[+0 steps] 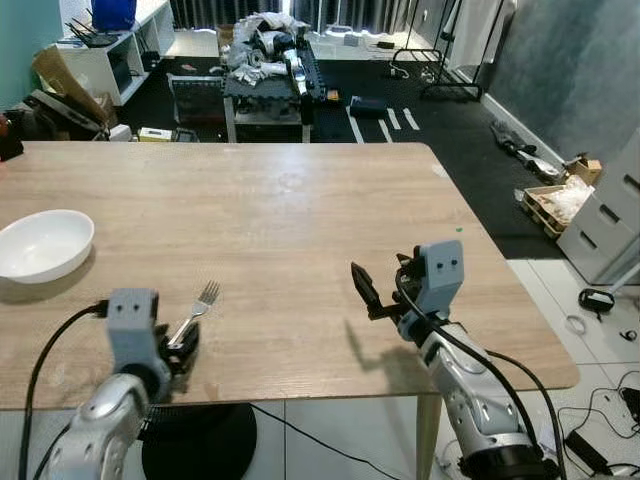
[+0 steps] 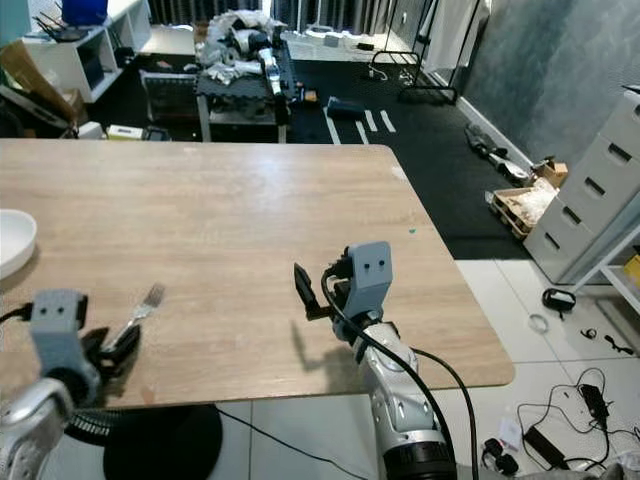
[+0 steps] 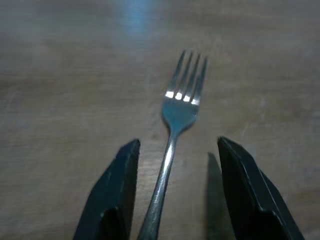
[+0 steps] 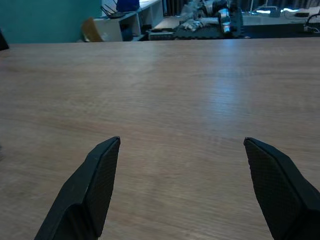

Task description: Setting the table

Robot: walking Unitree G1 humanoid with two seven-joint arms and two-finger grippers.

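At the near edge of the wooden worktop (image 1: 300, 230), the robot's left hand (image 1: 180, 350) sits with its black fingers (image 3: 117, 192) spread to either side of a silver fork's (image 3: 172, 135) handle, released rather than gripping, the fork lying flat with its tines pointing away. The right hand (image 1: 372, 292) hovers low over the bare wood to the right, its fingers parted wide and holding nothing. Farther along the left side rests a white bowl (image 1: 42, 245), with a cluttered room beyond.
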